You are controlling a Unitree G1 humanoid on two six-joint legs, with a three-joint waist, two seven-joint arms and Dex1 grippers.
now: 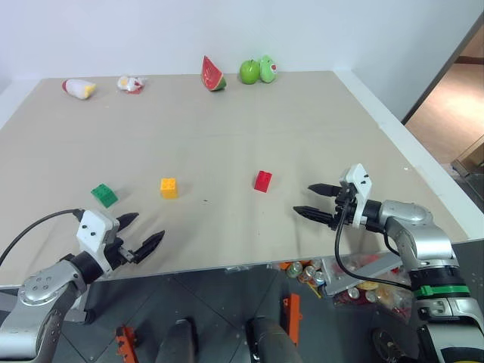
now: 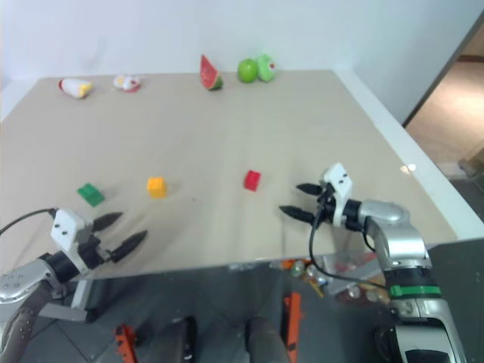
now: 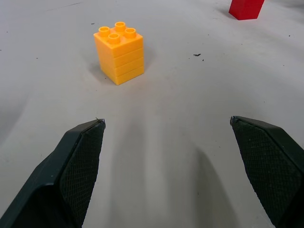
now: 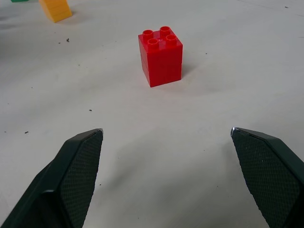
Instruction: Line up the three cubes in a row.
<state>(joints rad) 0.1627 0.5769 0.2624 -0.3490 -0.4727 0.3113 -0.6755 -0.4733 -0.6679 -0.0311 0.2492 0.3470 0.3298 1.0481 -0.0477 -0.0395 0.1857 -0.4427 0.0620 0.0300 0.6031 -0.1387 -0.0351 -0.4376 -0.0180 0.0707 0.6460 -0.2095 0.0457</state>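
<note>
Three studded cubes sit on the beige table (image 1: pixel 212 136): a green cube (image 1: pixel 104 195) at the left, a yellow-orange cube (image 1: pixel 169 187) in the middle and a red cube (image 1: pixel 263 181) to the right. They are spaced apart in a loose line. My left gripper (image 1: pixel 140 233) hovers open near the table's front edge, below and between the green and yellow-orange cubes; the yellow-orange cube (image 3: pixel 119 52) lies ahead of its fingers. My right gripper (image 1: pixel 316 202) is open to the right of the red cube (image 4: pixel 160 57), pointing toward it, with nothing between its fingers.
Along the table's far edge lie a watermelon slice (image 1: pixel 213 74), a green apple (image 1: pixel 249 72), a green toy (image 1: pixel 268 69) and two small toys (image 1: pixel 79 88) at the far left. A bin of cans (image 1: pixel 333 280) sits on the floor below the table's front right.
</note>
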